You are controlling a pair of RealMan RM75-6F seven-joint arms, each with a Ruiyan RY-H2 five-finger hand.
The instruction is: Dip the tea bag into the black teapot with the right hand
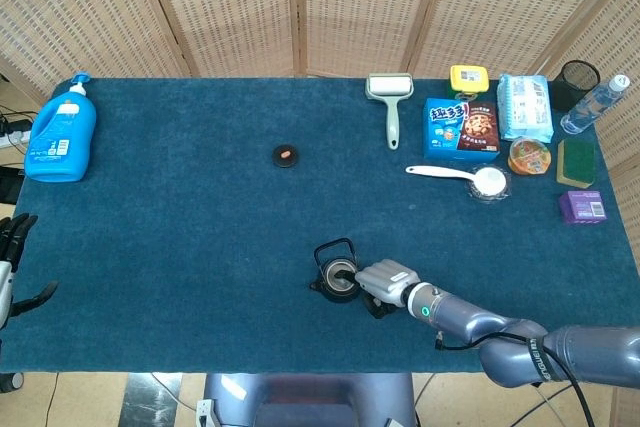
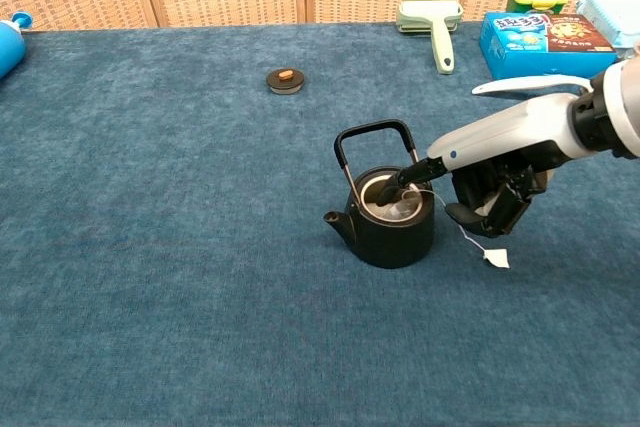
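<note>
Right hand (image 2: 487,197) pushing tea bag (image 2: 398,207) down inside teapot (image 2: 385,215) with one finger — dip nearly done, tag (image 2: 495,258) lying on surface — lifting out left

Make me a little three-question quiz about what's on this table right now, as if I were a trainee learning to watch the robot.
1. True or false: the black teapot has its lid on.
2. Where does the paper tag on the tea bag's string lie? A) inside the pot B) on the cloth, right of the pot C) on the blue bottle
3. Fill in: the right hand pokes one finger into the pot's ____.

Key
1. False: the pot is open, and the small lid lies apart on the cloth behind it.
2. B
3. Opening, where the tea bag shows pale inside.
</note>
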